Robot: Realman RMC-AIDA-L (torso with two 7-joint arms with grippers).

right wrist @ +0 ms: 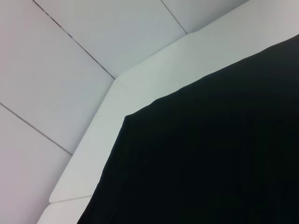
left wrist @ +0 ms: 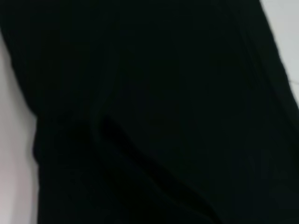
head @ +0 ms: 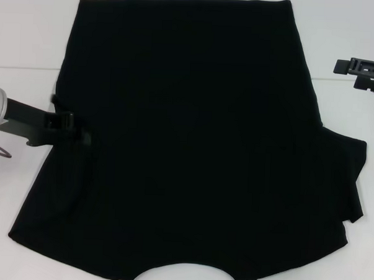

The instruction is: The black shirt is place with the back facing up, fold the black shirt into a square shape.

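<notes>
My shirt (head: 193, 140) is so dark that folds and seams hardly show in the head view; its near hem runs just inside the bottom edge of that view, around a curved notch in the middle. No lettering shows on the side facing up. The shirt lies flat on the white table (head: 31, 21), filling most of it, with its left side folded inward and a sleeve (head: 347, 178) sticking out at the near right.

My left gripper (head: 70, 119) sits at the shirt's left edge, about midway between near and far, black against black, so I cannot tell whether its nearly closed fingers are pinching cloth. My left wrist view shows only dark cloth (left wrist: 154, 112) with one soft crease and a strip of table (left wrist: 14, 140).

My right gripper (head: 364, 70) hangs off to the far right, apart from the shirt and partly cut off by the frame; it looks open, but I cannot tell how far. My right wrist view shows the shirt's (right wrist: 210, 154) corner on the table (right wrist: 154, 79).
</notes>
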